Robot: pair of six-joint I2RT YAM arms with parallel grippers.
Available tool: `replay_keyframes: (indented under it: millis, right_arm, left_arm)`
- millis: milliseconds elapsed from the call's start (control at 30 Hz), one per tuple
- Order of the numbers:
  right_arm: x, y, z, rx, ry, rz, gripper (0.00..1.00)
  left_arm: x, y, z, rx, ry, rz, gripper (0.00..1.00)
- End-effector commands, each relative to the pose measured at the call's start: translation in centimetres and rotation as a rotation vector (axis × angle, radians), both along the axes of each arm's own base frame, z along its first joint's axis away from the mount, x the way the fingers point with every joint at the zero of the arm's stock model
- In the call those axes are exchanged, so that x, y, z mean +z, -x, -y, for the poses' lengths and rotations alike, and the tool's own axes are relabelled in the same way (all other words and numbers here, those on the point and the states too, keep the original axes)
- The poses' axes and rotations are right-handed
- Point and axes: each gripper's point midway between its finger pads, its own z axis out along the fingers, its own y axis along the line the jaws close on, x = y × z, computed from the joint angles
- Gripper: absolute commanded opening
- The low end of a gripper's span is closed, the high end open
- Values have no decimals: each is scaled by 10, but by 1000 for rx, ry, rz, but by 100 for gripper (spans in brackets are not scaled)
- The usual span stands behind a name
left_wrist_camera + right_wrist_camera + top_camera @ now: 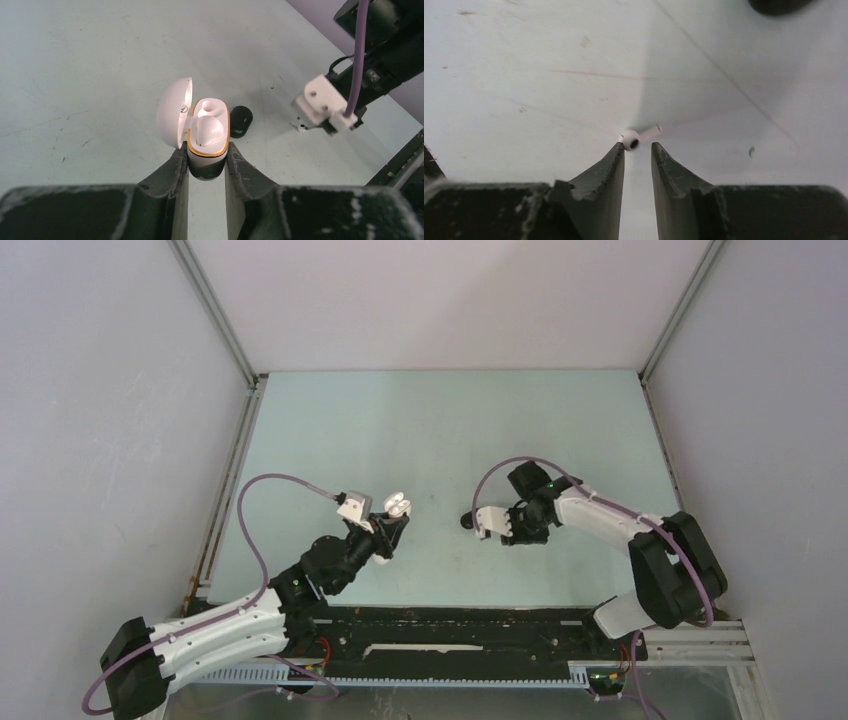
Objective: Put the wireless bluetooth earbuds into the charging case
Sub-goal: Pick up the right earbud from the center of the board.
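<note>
The left tool (207, 153) pinches the open charging case (208, 163) while the right tool (638, 146), narrowly spread, barely reaches the loose white earbud (630, 140) on the desk (524, 75), so closing might flick it away.

Table (440, 430): pale green and scuffed; I see it as the floor of the enclosure.
Walls (100, 390): plain grey, closing the table's left, right and far sides.
Frame rails (215, 320): metal, rising from the table's far corners.
Black oval object (467, 523): lying near the table's middle.
</note>
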Motion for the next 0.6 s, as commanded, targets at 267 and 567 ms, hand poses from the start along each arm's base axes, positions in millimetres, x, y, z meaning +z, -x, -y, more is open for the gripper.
replay_keyframes:
  millis: [267, 567]
  right_arm:
    - [30, -48, 14, -549, -216, 57, 30]
    - [52, -36, 7, -927, -426, -154, 31]
  left_arm:
    - [7, -2, 7, -11, 32, 18, 2]
    - [9, -2, 6, -9, 37, 22, 2]
